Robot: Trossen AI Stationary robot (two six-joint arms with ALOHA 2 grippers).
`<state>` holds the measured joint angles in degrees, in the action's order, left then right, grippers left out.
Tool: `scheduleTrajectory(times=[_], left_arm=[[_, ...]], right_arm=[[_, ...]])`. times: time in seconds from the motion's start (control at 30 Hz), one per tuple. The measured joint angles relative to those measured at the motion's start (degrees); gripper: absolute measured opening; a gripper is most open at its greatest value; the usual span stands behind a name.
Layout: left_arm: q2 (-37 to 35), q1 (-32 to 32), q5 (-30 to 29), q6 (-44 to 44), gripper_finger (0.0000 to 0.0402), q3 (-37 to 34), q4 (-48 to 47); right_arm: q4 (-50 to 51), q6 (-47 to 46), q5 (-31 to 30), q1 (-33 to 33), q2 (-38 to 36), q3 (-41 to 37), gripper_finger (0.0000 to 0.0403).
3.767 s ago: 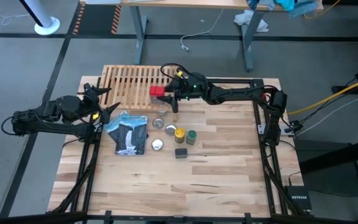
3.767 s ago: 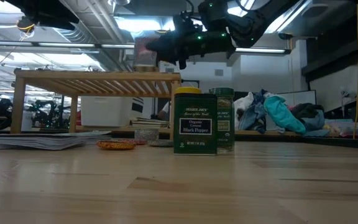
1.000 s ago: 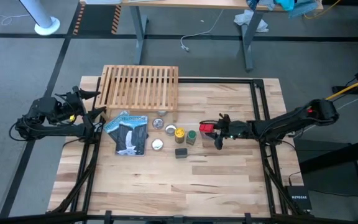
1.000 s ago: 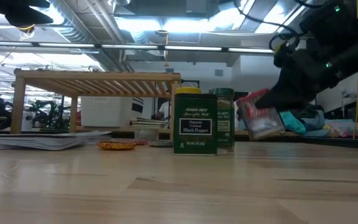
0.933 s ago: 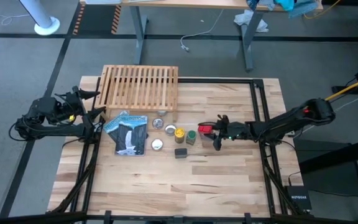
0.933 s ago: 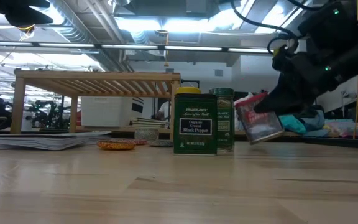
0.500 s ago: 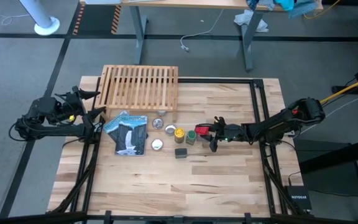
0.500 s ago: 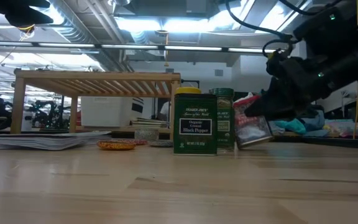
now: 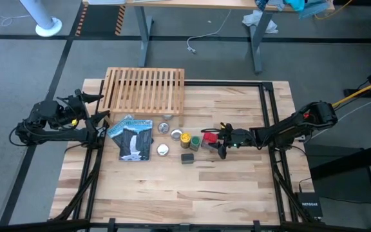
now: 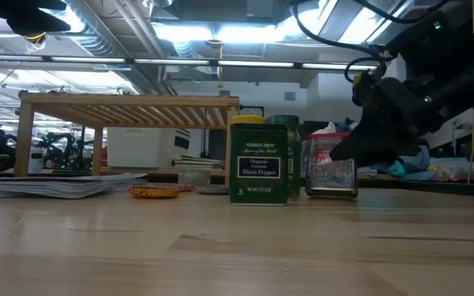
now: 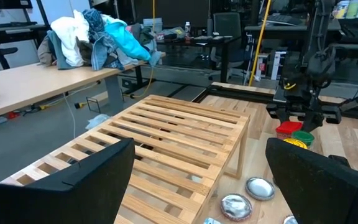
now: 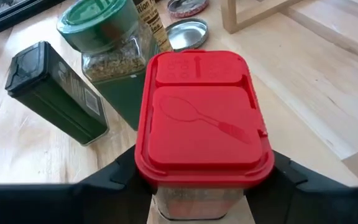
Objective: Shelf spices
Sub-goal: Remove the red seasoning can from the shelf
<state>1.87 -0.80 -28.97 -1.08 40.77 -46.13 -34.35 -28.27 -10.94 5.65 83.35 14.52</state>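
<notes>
Beside the green-capped glass jar (image 12: 107,46) on the table, my right pincer (image 9: 220,142) is opening around the red-lidded boxy tin (image 12: 201,127), far from the light-wood slatted shelf (image 9: 145,89). If I bump that jar, it may tip into the black boxy tin (image 12: 56,92). My left pincer (image 9: 94,106) waits wide apart.

A red-lidded tin (image 12: 202,134) stands upright on the table, just beside a green-capped jar (image 12: 107,37). A yellow-capped jar (image 9: 186,137) stands next to that, and a black tin (image 10: 258,161) stands upright nearby. The light-wood slatted shelf (image 9: 145,88) sits behind them, bare.
</notes>
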Motion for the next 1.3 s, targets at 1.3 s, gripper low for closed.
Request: scheduleTrajectory(times=[1.3], left_arm=[[0.0,0.0,0.0,0.0,0.0356,0.0,0.0]], right_arm=[[3.3,-3.1,5.5,0.0,0.2,-0.3,0.0230]])
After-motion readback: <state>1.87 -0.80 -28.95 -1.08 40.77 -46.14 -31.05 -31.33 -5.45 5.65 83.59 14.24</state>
